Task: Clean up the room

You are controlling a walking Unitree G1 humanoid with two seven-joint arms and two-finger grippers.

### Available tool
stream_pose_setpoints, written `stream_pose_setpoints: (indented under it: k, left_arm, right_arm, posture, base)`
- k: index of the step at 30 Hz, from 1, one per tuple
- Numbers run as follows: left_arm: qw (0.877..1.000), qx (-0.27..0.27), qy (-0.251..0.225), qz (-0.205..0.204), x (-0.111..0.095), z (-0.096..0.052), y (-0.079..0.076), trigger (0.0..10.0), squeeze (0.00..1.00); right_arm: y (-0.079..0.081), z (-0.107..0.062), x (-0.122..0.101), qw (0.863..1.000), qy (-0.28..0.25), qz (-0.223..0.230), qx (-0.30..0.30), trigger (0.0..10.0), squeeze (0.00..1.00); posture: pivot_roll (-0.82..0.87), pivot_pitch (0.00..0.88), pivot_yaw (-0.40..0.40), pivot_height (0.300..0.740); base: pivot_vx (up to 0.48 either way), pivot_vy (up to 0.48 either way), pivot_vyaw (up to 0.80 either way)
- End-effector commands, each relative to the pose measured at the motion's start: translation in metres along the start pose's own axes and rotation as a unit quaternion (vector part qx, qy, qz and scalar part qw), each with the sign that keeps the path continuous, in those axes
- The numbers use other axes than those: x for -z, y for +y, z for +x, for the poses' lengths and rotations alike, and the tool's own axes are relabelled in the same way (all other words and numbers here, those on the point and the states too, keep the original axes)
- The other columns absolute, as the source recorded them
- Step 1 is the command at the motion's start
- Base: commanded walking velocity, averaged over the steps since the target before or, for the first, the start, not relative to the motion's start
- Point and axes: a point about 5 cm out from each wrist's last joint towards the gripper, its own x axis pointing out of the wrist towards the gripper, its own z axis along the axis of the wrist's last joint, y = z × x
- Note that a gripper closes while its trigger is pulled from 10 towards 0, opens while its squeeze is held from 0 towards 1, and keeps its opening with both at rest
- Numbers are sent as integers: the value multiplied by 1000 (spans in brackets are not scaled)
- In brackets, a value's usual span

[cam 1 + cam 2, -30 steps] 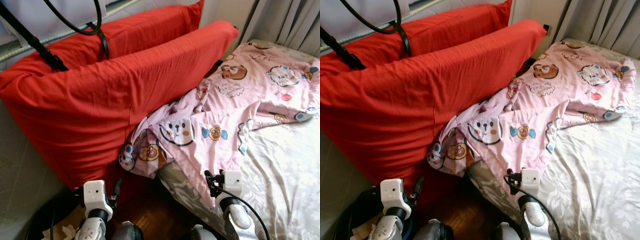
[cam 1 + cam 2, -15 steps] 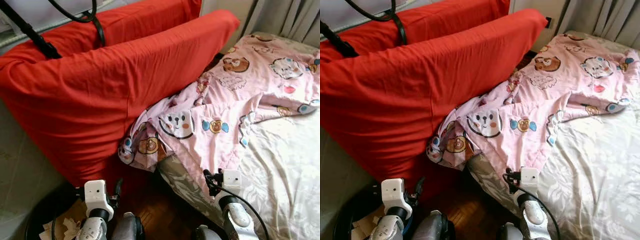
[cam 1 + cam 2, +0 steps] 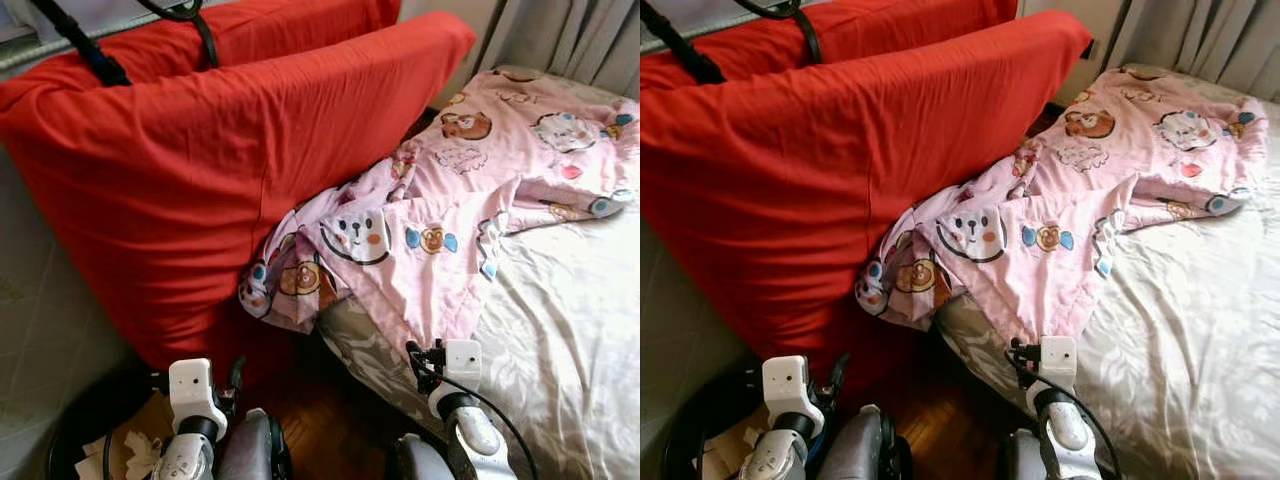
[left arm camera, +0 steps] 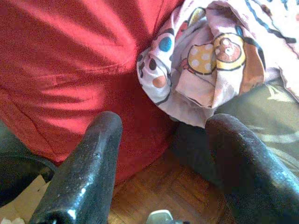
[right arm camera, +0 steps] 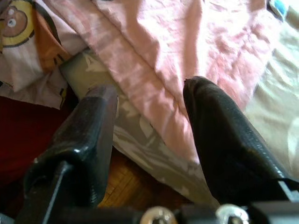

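A pink cartoon-print blanket (image 3: pixel 450 200) lies rumpled across the bed, and one corner hangs over the bed's side towards the floor. Two big red cushions (image 3: pixel 230 150) lean against each other to the left of the bed, touching the blanket's hanging corner. My left gripper (image 4: pixel 163 140) is open and empty, low over the wooden floor, pointing at the hanging blanket corner (image 4: pixel 219 56) and a red cushion (image 4: pixel 60 60). My right gripper (image 5: pixel 149 107) is open and empty too, just short of the bed's edge, with the pink blanket (image 5: pixel 187 42) ahead of it.
The bed's pale floral sheet (image 3: pixel 570 300) fills the right side. Grey curtains (image 3: pixel 570 35) hang behind it. A black bin (image 3: pixel 90 420) holding crumpled paper sits at the lower left. A black strap (image 3: pixel 90 55) crosses the rear cushion. A strip of wooden floor (image 3: pixel 320 420) runs between cushions and bed.
The whole picture has shifted a little, so the camera moved. My knees now show more at the bottom edge. Blanket, cushions and both arms keep their places.
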Motion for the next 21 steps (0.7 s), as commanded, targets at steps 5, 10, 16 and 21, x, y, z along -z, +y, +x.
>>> stream_pose_setpoints:
  k: [5, 10, 16, 21]
  left_arm:
    - [1000, -7, 16, -8, 7, -4, 2, 10000, 0]
    - [1000, -8, 18, -7, 7, -4, 3, 10000, 0]
    - [1000, -5, 18, -9, 7, -3, 2, 10000, 0]
    - [1000, -3, 18, -9, 7, -3, 2, 10000, 0]
  right_arm:
    - [-1, -3, 6, 1000, 12, 2, 0, 10000, 0]
    - [-1, -3, 6, 1000, 12, 3, 0, 10000, 0]
    - [-2, -2, 6, 1000, 13, 5, 3, 10000, 0]
    - [-2, -2, 6, 1000, 14, 6, 6, 10000, 0]
  posture:
    - [-30, 169, 2, 636]
    - [-30, 168, 2, 636]
    - [-29, 167, 3, 636]
    - [-29, 166, 4, 636]
  base:
    - [0, 0, 0]
    - [0, 0, 0]
    - [0, 0, 0]
    - [0, 0, 0]
